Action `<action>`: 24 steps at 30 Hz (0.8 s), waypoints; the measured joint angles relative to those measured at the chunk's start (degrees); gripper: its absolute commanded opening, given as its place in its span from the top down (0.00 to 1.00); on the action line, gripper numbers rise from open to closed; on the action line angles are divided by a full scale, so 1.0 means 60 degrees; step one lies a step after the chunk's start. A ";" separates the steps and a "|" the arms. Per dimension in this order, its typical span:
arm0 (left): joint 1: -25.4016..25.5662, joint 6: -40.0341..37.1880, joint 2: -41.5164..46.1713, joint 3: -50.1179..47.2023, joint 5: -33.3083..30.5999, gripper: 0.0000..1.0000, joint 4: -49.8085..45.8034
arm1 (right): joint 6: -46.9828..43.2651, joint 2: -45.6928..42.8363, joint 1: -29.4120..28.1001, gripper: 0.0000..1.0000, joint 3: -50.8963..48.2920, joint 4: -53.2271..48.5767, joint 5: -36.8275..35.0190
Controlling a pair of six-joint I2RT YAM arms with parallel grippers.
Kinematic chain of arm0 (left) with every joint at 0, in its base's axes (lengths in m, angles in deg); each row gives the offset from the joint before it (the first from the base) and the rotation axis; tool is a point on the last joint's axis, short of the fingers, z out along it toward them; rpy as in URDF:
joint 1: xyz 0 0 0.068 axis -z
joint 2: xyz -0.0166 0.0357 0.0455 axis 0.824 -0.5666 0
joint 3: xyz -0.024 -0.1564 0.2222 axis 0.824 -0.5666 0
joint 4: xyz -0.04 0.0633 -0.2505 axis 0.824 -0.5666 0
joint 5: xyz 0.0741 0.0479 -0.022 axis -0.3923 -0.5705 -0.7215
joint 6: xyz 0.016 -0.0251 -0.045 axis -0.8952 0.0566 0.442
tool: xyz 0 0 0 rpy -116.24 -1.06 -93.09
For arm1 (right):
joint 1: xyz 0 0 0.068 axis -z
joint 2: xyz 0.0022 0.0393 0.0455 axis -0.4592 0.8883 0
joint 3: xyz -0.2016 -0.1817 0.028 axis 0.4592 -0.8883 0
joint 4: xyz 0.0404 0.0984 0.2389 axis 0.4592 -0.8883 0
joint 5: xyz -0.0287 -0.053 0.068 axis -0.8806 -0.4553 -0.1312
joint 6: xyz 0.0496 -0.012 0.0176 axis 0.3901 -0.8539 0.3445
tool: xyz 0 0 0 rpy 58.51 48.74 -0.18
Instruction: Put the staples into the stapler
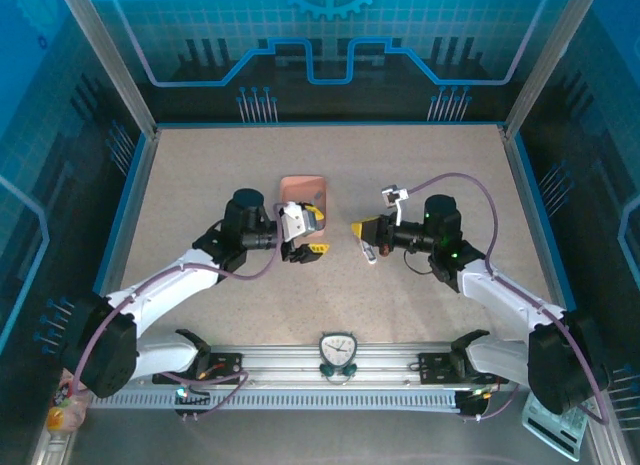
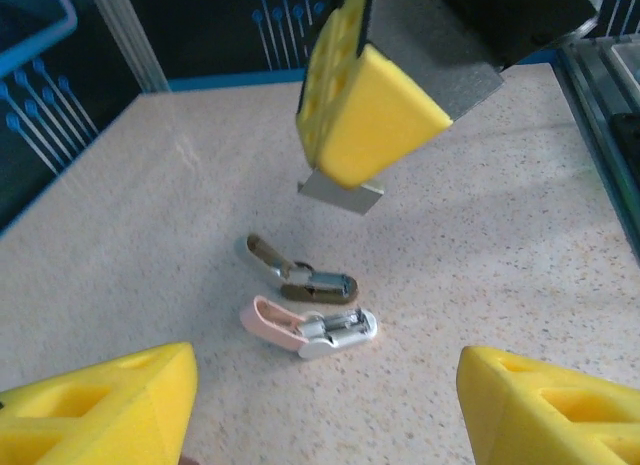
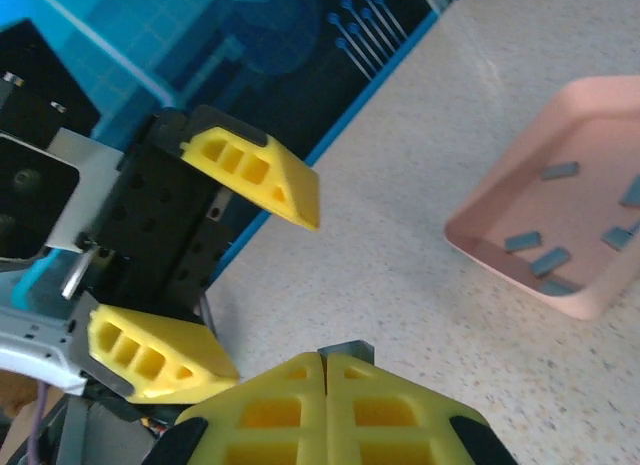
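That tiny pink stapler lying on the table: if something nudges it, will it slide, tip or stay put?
The stapler looks very small and thin, so it is probably light and would likely skid across the table. It lies low and flat, so tipping seems unlikely. Its metal part looks hinged open and may swing if lifted.

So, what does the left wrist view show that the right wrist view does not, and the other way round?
Left wrist view: the stapler lying on the surface, apart from both grippers.
Right wrist view: the pink tray with loose staples inside it.
Shared: the speckled table, the right gripper shut on a grey staple strip, and the left gripper open.
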 measured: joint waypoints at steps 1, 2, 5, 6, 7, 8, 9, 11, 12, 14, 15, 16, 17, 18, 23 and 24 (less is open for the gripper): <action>0.0080 -0.0153 0.0000 0.0000 -0.0007 0.30 0.0087 | 0.0076 0.0000 0.0004 1.00 -0.0018 0.0164 0.0127; 0.0189 -0.0353 0.0000 0.0000 -0.0018 0.31 0.0182 | 0.0175 0.0007 0.0011 1.00 -0.0047 0.0342 0.0255; 0.0510 -0.0827 -0.0051 0.0011 -0.0219 0.31 0.0481 | 0.0492 0.0095 0.0044 1.00 -0.0124 0.0925 0.0561; 0.0623 -0.0962 -0.0084 0.0015 -0.0302 0.31 0.0572 | 0.0619 0.0157 0.0044 1.00 -0.0157 0.1140 0.0630; 0.0696 -0.1064 -0.0113 0.0018 -0.0368 0.32 0.0648 | 0.0721 0.0211 0.0044 1.00 -0.0186 0.1337 0.0685; 0.0790 -0.1155 -0.0153 0.0025 -0.0481 0.32 0.0754 | 0.0874 0.0284 0.0044 1.00 -0.0240 0.1588 0.0743; 0.0874 -0.1242 -0.0193 0.0025 -0.0583 0.32 0.0863 | 0.0998 0.0346 0.0047 1.00 -0.0288 0.1800 0.0805; 0.0998 -0.1362 -0.0288 0.0029 -0.0790 0.33 0.1100 | 0.1202 0.0474 0.0047 1.00 -0.0346 0.2109 0.0878; 0.1038 -0.1392 -0.0331 0.0029 -0.0860 0.34 0.1206 | 0.1279 0.0521 0.0047 1.00 -0.0357 0.2211 0.0900; 0.1093 -0.1406 -0.0433 0.0029 -0.1013 0.36 0.1424 | 0.1406 0.0572 0.0047 1.00 -0.0390 0.2412 0.0940; 0.1100 -0.1406 -0.0477 0.0029 -0.1060 0.37 0.1512 | 0.1443 0.0576 0.0047 1.00 -0.0397 0.2466 0.0947; 0.1115 -0.1410 -0.0521 0.0029 -0.1126 0.38 0.1614 | 0.1490 0.0576 0.0047 1.00 -0.0401 0.2528 0.0965; 0.1137 -0.1428 -0.0561 0.0029 -0.1195 0.39 0.1698 | 0.1512 0.0576 0.0047 1.00 -0.0404 0.2575 0.0998; 0.1155 -0.1446 -0.0583 0.0029 -0.1249 0.39 0.1756 | 0.1537 0.0576 0.0047 1.00 -0.0404 0.2597 0.1024; 0.1239 -0.1552 -0.0630 0.0029 -0.1344 0.39 0.2047 | 0.1574 0.0576 0.0044 1.00 -0.0408 0.2601 0.1056; 0.1242 -0.1552 -0.0630 0.0036 -0.1344 0.41 0.2087 | 0.1577 0.0576 0.0044 1.00 -0.0408 0.2601 0.1056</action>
